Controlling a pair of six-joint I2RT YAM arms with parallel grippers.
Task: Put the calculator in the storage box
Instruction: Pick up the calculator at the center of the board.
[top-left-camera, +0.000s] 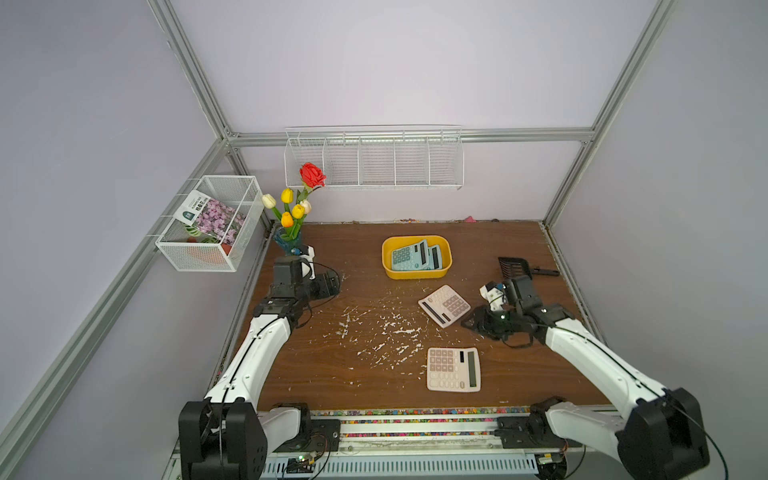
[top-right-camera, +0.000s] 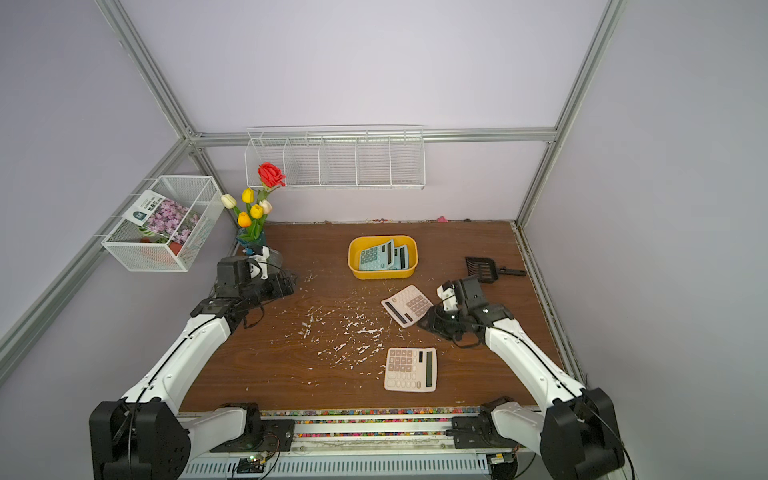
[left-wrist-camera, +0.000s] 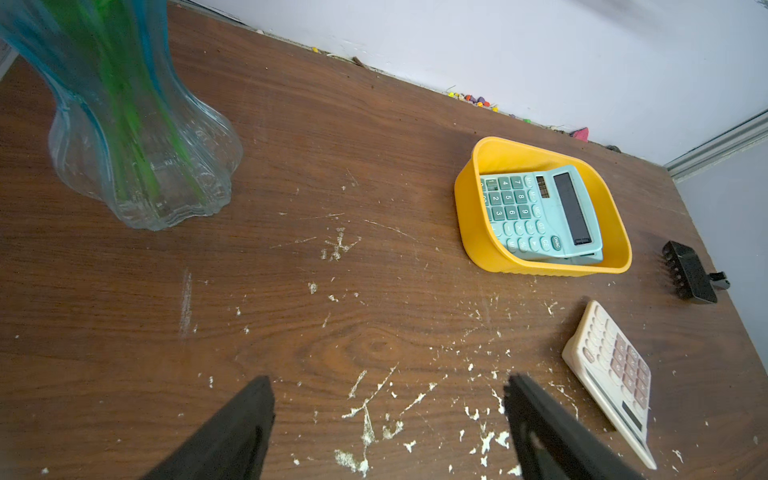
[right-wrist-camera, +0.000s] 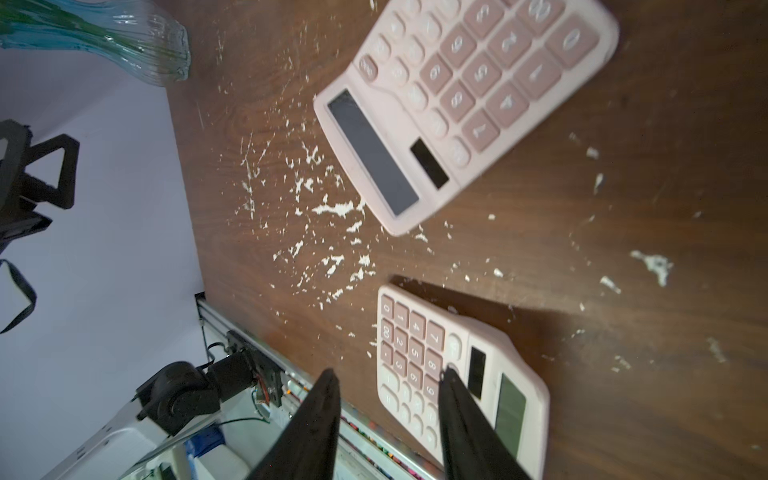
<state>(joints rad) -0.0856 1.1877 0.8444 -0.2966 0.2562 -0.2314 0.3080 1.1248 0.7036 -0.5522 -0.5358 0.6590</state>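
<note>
Right tool (right-wrist-camera: 388, 374): parted, empty; pink calculator (top-left-camera: 444, 305) near tips. Left tool (left-wrist-camera: 388, 380): spread wide, empty; storage box (left-wrist-camera: 469, 224) well ahead, teal calculators (left-wrist-camera: 540, 212) inside.

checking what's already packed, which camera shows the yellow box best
The left wrist view: the yellow box is close, its blue calculators plain. Both top views show it small; the right wrist view misses it.

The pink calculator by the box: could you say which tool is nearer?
Right. The right tool is just beside the calculator; the left tool is far off, by the vase.
</note>
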